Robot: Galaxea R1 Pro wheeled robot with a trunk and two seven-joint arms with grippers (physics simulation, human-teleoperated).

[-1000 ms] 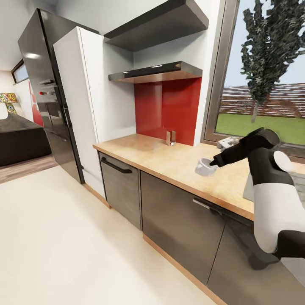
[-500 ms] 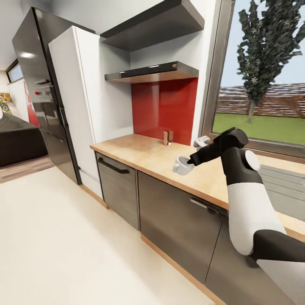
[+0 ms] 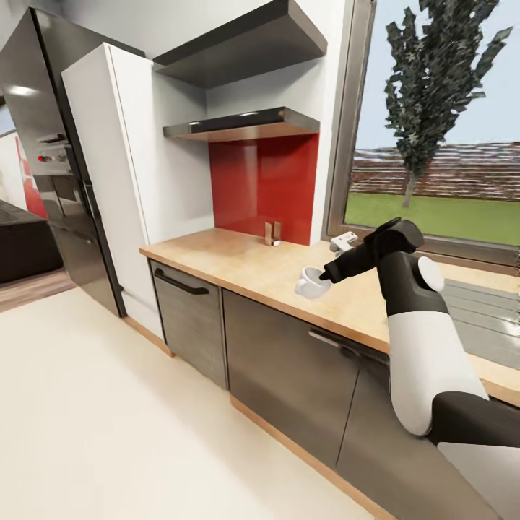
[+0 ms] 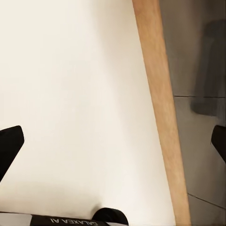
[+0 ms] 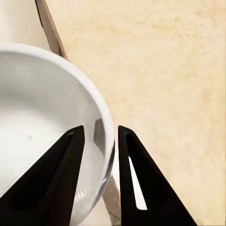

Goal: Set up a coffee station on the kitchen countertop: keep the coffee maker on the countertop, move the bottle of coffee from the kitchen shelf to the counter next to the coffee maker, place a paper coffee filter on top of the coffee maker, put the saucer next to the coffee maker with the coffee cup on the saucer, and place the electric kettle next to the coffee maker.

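1. The coffee cup was held by its rim in the right gripper, one finger inside the bowl and one outside, as seen in the right wrist view. It was carried above the front edge of the kitchen countertop, just right of and slightly below the centre of the head view.
2. The hold was judged thin: only the wall of the cup was pinched, so a jolt or a quick turn of the base could let it twist or slip out.
3. Because the cup hung over the counter's edge, a drop there could send it to the floor.
4. The left gripper was seen spread wide with nothing between its fingers, above the floor and the cabinet fronts.
5. No saucer or coffee maker was seen on this stretch, so a release here would be judged premature.
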